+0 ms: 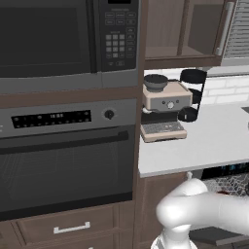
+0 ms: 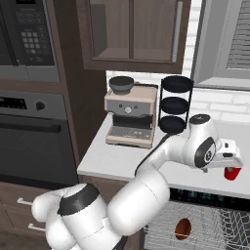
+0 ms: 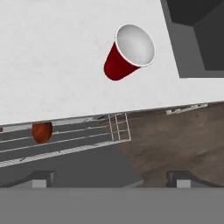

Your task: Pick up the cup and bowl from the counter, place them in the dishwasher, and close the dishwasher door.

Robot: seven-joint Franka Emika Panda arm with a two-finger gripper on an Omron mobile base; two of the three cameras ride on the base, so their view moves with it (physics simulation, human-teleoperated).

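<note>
Two task items show: a red cup [image 3: 129,52] standing upright on the pale tabletop [image 3: 52,61], and a brown bowl [image 3: 42,132] already lying in the grey wire rack [image 3: 78,142] of the dishwasher [image 2: 205,222] below. From the right base camera, going left to right, there is a black oven [image 2: 29,141] under a microwave [image 2: 27,39], then a beige coffee machine [image 2: 131,117] and a black three-tier stand [image 2: 175,105] at the back of the tabletop, then the white arm [image 2: 161,166] bending over the tabletop's front edge, with the cup just past the hand, near the edge and above the rack. The bowl sits in the rack under the arm. In the hand camera the tool [image 3: 111,177] hangs above the rack with its jaws spread wide and nothing between them; the cup is well apart from the fingertips [image 3: 41,179], up on the tabletop, close to a dark sink [image 3: 199,35]. The dishwasher door hangs open.
</note>
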